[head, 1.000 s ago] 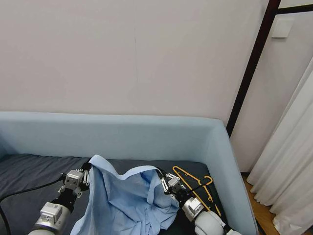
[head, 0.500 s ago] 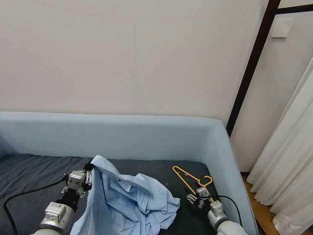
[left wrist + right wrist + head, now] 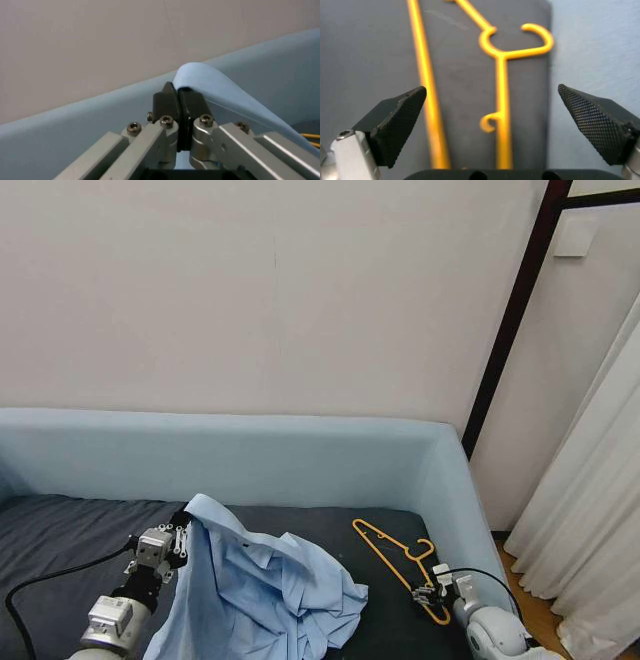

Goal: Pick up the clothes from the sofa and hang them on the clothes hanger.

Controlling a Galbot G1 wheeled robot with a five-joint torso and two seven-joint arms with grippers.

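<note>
Pale blue shirt (image 3: 262, 585), the garment to be hung: one fold of it is pinched between the closed fingers of the left gripper (image 3: 177, 93) and lifted clear of the seat. From that grip the cloth drapes down and away towards the other arm, ending in a crumpled heap on the dark seat cushion (image 3: 60, 530). Orange hanger (image 3: 501, 97): it lies flat on the same cushion, just beyond the heap on the side away from the left gripper, apart from the shirt. The right gripper (image 3: 438, 588) hangs over the hanger's lower end, fingers spread wide and holding nothing. Seen from its wrist, the hanger's neck and hook lie ahead of and between the two fingertips, with one long bar nearer the one finger. Whether any finger touches the wire cannot be told. Pale blue sofa (image 3: 300, 455): its back rises behind both grippers and its arm stands close beside the right one.

Step in hand, as judged: the shirt is secured by the left arm and the right arm is lining up to take the hanger. The next move calls for a descent that puts a single wire between the fingertips, close to the cushion, since the hanger is thin, lies flat and may slide on the fabric when the fingers close
</note>
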